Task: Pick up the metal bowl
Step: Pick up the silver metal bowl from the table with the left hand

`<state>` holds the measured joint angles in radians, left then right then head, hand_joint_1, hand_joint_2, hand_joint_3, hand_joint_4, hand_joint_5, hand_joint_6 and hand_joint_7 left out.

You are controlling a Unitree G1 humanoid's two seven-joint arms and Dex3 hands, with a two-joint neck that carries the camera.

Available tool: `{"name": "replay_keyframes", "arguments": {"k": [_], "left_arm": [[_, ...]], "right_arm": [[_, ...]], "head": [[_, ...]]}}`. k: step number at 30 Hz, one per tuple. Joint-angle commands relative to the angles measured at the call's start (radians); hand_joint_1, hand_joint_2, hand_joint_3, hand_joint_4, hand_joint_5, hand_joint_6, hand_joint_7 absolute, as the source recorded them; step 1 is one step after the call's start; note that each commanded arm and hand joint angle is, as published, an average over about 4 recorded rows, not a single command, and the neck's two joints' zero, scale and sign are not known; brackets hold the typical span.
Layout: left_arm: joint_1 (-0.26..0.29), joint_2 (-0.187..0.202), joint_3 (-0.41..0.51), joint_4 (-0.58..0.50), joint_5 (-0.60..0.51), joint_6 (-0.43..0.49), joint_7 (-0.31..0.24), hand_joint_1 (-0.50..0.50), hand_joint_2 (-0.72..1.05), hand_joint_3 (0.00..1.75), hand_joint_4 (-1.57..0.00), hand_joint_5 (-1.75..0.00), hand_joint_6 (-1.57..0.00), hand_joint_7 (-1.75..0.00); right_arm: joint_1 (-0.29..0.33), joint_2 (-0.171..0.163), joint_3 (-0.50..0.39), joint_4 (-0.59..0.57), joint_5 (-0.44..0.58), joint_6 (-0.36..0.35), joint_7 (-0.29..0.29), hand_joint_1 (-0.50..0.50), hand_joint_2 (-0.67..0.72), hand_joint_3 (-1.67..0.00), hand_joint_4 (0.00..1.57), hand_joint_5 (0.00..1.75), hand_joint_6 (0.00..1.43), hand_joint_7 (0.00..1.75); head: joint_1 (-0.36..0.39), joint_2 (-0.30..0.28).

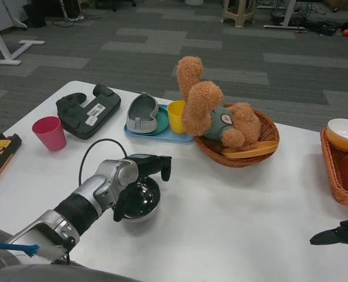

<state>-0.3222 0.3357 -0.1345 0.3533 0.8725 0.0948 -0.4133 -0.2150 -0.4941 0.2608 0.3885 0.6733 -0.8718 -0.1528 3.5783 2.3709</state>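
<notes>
A: Where did things stand nearest the robot?

B: The left robot hand (139, 176) was draped over the metal bowl (141, 201), which sat on the white desk (232, 211) right beneath it. Its fingers curled down around the rim on both sides, but I couldn't tell whether they were actually clamped or only resting. The right robot hand (338, 233) waited well off to the side at the desk's edge, too little of it in view to say whether it was spread or clenched.

A: So what could have gone wrong?

B: I judged the bowl slick and rounded; a loose hold on that polished rim could have let it slip or tip on the lift.

A: Anything beyond the hand to worry about?

B: The pink cup (50, 133) and the black controller (87, 110) lay well apart, off to its outer side. Farther ahead sat the blue tray (159, 134) with its yellow cup (176, 116), then the wicker basket (239, 151) holding the teddy bear (212, 111). A skidding bowl could have reached those.
</notes>
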Motion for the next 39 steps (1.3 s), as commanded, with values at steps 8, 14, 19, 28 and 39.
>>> {"name": "replay_keyframes", "arguments": {"k": [8, 14, 19, 28, 39], "left_arm": [[-0.029, 0.037, -0.028, -0.013, -0.006, -0.02, -0.013, 0.17, 0.87, 0.09, -0.6, -1.75, -0.29, -1.68], [-0.029, 0.042, -0.028, -0.016, -0.003, -0.022, -0.013, 0.17, 0.89, 0.09, -0.58, -1.75, -0.31, -1.68], [-0.02, 0.04, -0.021, -0.02, 0.003, -0.03, -0.012, -0.22, 1.03, 0.09, -0.24, -1.75, -0.13, -1.66], [0.001, 0.03, -0.01, -0.05, 0.002, -0.047, -0.014, -0.5, 1.05, 0.09, 0.0, -1.75, 0.0, -1.15], [0.008, 0.032, -0.02, -0.072, 0.006, -0.047, -0.022, -0.5, 0.47, 0.07, 0.0, -1.44, 0.0, -1.05]], "right_arm": [[0.017, -0.006, -0.002, 0.003, 0.006, -0.01, -0.002, 0.17, 0.72, 0.0, 0.11, 0.27, 0.0, 0.33], [0.017, -0.006, 0.0, 0.003, 0.006, -0.01, -0.002, 0.21, 0.72, 0.0, 0.11, 0.29, 0.0, 0.31], [0.017, -0.007, 0.0, 0.003, 0.006, -0.01, -0.002, 0.21, 0.72, 0.0, 0.11, 0.29, 0.0, 0.35], [0.017, -0.006, 0.0, 0.003, 0.006, -0.01, -0.002, 0.19, 0.72, 0.0, 0.11, 0.29, 0.0, 0.33], [0.018, -0.006, -0.001, 0.002, 0.006, -0.01, -0.002, 0.2, 0.72, 0.0, 0.11, 0.29, 0.0, 0.35]], "head": [[0.005, -0.003], [0.009, -0.003], [0.013, -0.005], [0.016, -0.009], [0.017, -0.016]]}}
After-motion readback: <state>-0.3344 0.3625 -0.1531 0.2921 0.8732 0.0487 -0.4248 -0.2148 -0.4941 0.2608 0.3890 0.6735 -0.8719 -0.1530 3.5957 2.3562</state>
